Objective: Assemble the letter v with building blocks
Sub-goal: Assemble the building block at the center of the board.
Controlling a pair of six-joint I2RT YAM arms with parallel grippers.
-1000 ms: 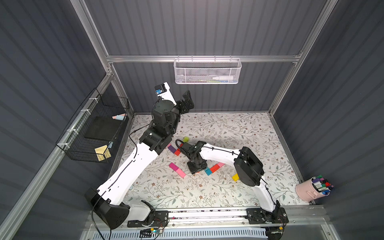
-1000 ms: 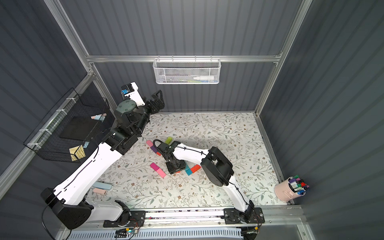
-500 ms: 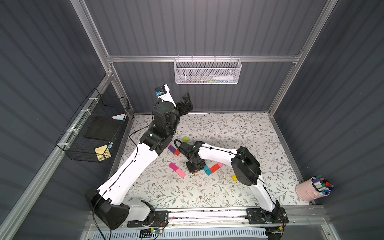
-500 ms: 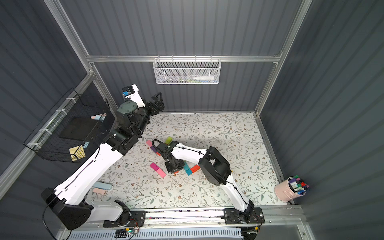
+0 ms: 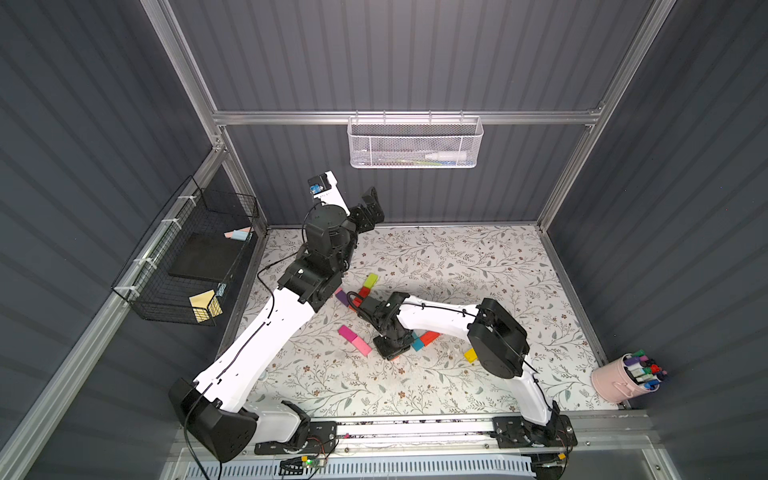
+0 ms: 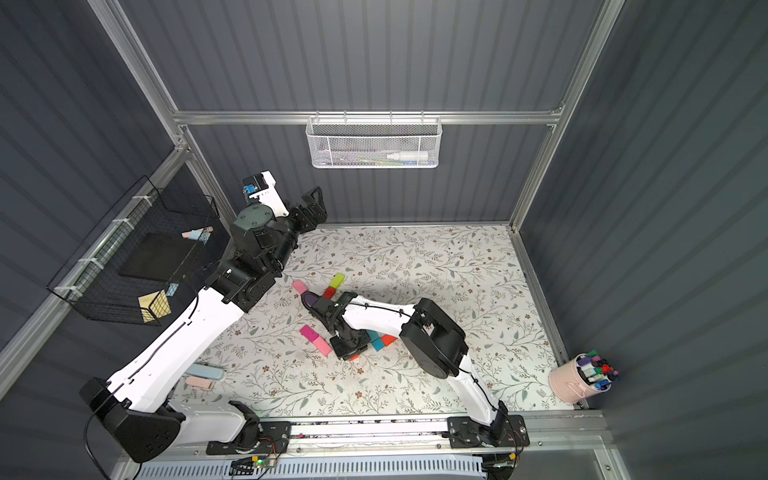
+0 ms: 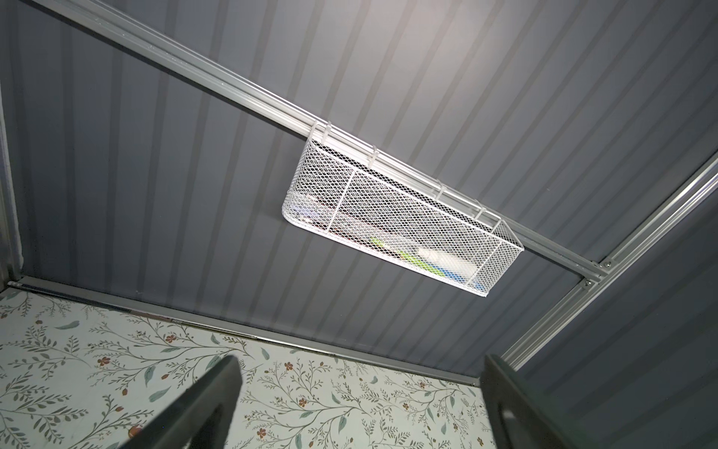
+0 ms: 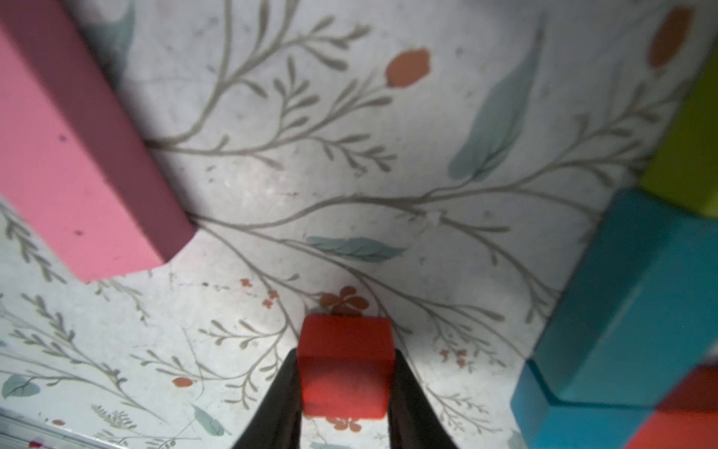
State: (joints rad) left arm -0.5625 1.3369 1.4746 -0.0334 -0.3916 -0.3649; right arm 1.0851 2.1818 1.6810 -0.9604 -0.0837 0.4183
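- While the left hand (image 5: 374,201) stays spread and raised near the back wall (image 5: 415,62), the right hand (image 8: 344,363) pinches a small red block (image 8: 345,342) down at the desk (image 8: 349,155).
- The pink block (image 8: 70,155) and teal block (image 8: 621,311) flank it, unmoved.

Bench (image 5: 457,266) is showing off-white, printed with grey-green sprigs, teal leaves and rust-red flowers. In the right wrist view, the red block (image 8: 344,334) is sitting between the black fingers of the right tool (image 8: 344,355). The pink block (image 8: 70,163) is filling the upper left of frame, and the teal block (image 8: 621,311) the right edge. In a top view, the magenta block (image 5: 346,332), purple block (image 5: 342,297), lime block (image 5: 369,281) and yellow block (image 5: 470,355) are showing solid, unpatterned. Walls (image 5: 415,62) are reading dark grey, ribbed.
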